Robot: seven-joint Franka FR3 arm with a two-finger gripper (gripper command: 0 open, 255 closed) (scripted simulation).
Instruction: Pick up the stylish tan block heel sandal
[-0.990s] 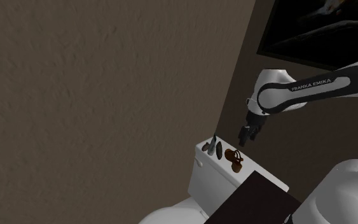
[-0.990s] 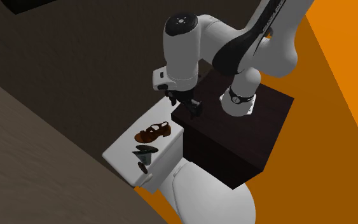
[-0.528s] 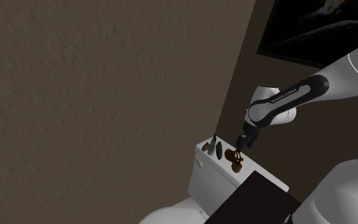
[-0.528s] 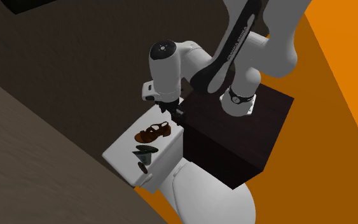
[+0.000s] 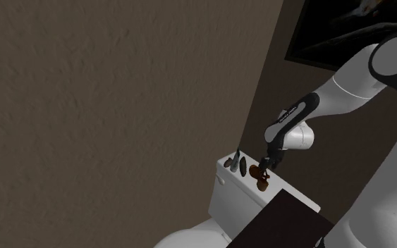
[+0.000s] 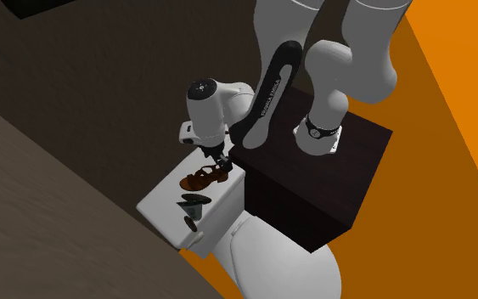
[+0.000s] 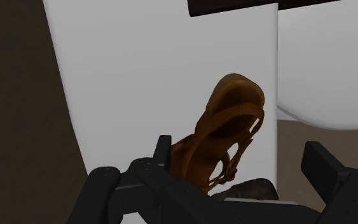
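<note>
Since the previous second the claw (image 5: 266, 168) has come down from above onto the brown sandal (image 5: 261, 180) lying on the white toilet tank (image 5: 225, 184).

We advise for the grasp:
- Lower slightly further.
- Keep the sandal (image 7: 228, 108) centred between the fingers.
- Close across the firm sole, not the loose straps.
- Stay clear of the dark shoe (image 6: 196, 201) just past the sandal.

We find the claw (image 7: 238, 149) spread wide and holding nothing. The sandal sits between its fingers. One finger stands just beside the straps, and we cannot tell whether it touches them.
</note>
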